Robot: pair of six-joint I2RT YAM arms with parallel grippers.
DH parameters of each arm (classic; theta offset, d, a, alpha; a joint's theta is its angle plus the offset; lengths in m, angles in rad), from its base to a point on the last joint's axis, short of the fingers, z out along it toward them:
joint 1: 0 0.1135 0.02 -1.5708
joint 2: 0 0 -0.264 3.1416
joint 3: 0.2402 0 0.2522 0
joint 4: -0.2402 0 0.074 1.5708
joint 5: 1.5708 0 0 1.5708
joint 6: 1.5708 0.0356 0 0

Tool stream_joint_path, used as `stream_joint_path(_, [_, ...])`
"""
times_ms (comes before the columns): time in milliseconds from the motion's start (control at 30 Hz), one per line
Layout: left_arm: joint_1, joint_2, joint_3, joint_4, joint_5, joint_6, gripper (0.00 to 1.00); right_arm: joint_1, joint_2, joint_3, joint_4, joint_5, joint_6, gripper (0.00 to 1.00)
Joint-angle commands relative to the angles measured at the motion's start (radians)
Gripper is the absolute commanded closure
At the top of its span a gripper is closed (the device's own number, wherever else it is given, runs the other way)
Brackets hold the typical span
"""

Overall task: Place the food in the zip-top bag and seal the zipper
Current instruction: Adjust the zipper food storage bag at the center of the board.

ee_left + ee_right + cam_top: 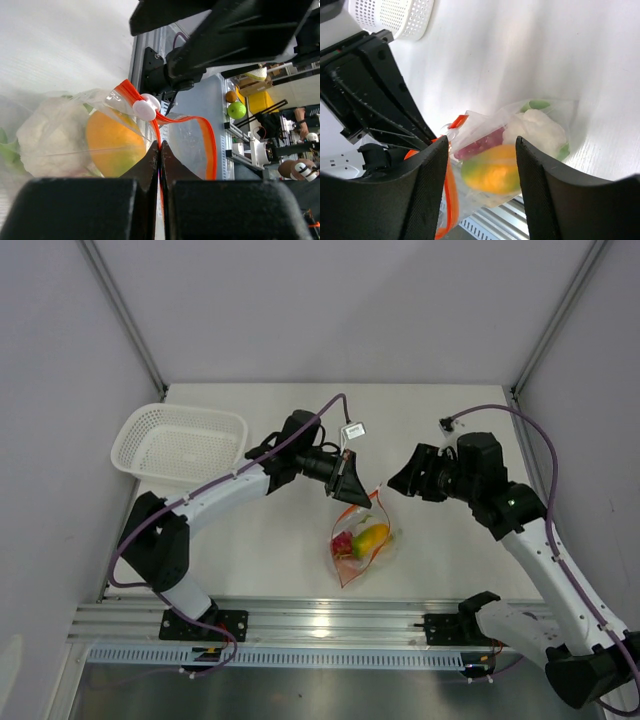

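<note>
The clear zip-top bag (358,548) is held up over the table (265,545) near its front edge, with mango (371,536), grapes (479,145) and a white vegetable (52,137) inside. The left gripper (160,149) is clamped on the orange zipper (210,135) beside the white slider (145,106). The right gripper (397,481) hangs near, fingers spread. A white basket (180,445) sits far left.

No legible text, brand, number or sign in any of the three views. Small white tag (354,428), top external view: faint dark markings, too small to read. Left wrist view, background shelves and boxes: blurred, no lettering resolvable. Right wrist view: nothing printed to be made out
</note>
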Motion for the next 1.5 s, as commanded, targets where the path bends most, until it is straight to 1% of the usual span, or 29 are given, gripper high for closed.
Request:
stream_joint_path(0, [0.007, -0.001, 0.042, 0.097, 0.096, -0.003, 0.99, -0.035, 0.005, 0.044, -0.019, -0.07, -0.034, 0.42])
stream_joint_path(67, [0.007, -0.001, 0.044, 0.115, 0.102, -0.015, 0.99, -0.034, 0.017, 0.049, -0.016, -0.081, -0.022, 0.44])
stream_joint_path(100, [0.007, -0.003, 0.042, 0.126, 0.105, -0.023, 0.99, -0.035, 0.017, 0.049, -0.014, -0.079, -0.011, 0.47])
stream_joint_path(267, [0.002, -0.004, 0.041, 0.143, 0.066, -0.052, 0.99, -0.032, 0.017, 0.046, 0.001, -0.092, 0.095, 0.54])
stream_joint_path(367, [-0.011, -0.001, 0.042, 0.142, 0.029, -0.057, 1.0, -0.014, 0.018, 0.05, 0.015, -0.078, 0.144, 0.54])
stream_joint_path(533, [-0.034, -0.009, 0.041, 0.117, -0.036, -0.027, 0.99, 0.049, 0.074, 0.083, -0.001, -0.023, 0.19, 0.53])
stream_joint_path(733, [-0.047, -0.021, 0.047, 0.083, -0.057, -0.003, 1.0, 0.103, 0.123, 0.109, -0.019, 0.066, 0.225, 0.52])
stream_joint_path(867, [-0.05, -0.04, 0.035, 0.088, -0.071, 0.002, 0.99, 0.109, 0.117, 0.098, -0.037, 0.114, 0.236, 0.62])
stream_joint_path(1067, [-0.064, -0.055, 0.035, 0.077, -0.094, 0.014, 0.99, 0.121, 0.103, 0.072, -0.051, 0.138, 0.241, 0.72])
stream_joint_path(1133, [-0.065, -0.055, 0.039, 0.07, -0.1, 0.023, 1.0, 0.123, 0.103, 0.069, -0.053, 0.146, 0.241, 0.78])
stream_joint_path(1167, [-0.065, -0.056, 0.042, 0.062, -0.102, 0.022, 0.99, 0.124, 0.103, 0.066, -0.056, 0.148, 0.244, 0.84])
stream_joint_path(1200, [-0.067, -0.056, 0.045, 0.059, -0.102, 0.025, 0.99, 0.124, 0.101, 0.066, -0.054, 0.149, 0.244, 0.87])
stream_joint_path(1233, [-0.068, -0.059, 0.047, 0.056, -0.1, 0.026, 0.92, 0.124, 0.101, 0.064, -0.053, 0.154, 0.247, 0.91])
stream_joint_path(1267, [-0.068, -0.063, 0.047, 0.054, -0.102, 0.029, 0.86, 0.124, 0.1, 0.064, -0.054, 0.157, 0.25, 0.97])
stream_joint_path(1300, [-0.071, -0.073, 0.042, 0.05, -0.105, 0.034, 0.82, 0.124, 0.097, 0.066, -0.053, 0.161, 0.251, 0.99])
stream_joint_path(1333, [-0.073, -0.081, 0.041, 0.048, -0.108, 0.037, 0.7, 0.124, 0.094, 0.066, -0.054, 0.166, 0.254, 1.0])
stream_joint_path(1433, [-0.082, -0.109, 0.042, 0.018, -0.137, 0.048, 0.4, 0.126, 0.075, 0.066, -0.059, 0.197, 0.271, 1.0])
stream_joint_path(1467, [-0.09, -0.116, 0.045, 0.01, -0.161, 0.051, 0.36, 0.127, 0.068, 0.064, -0.06, 0.215, 0.274, 1.0])
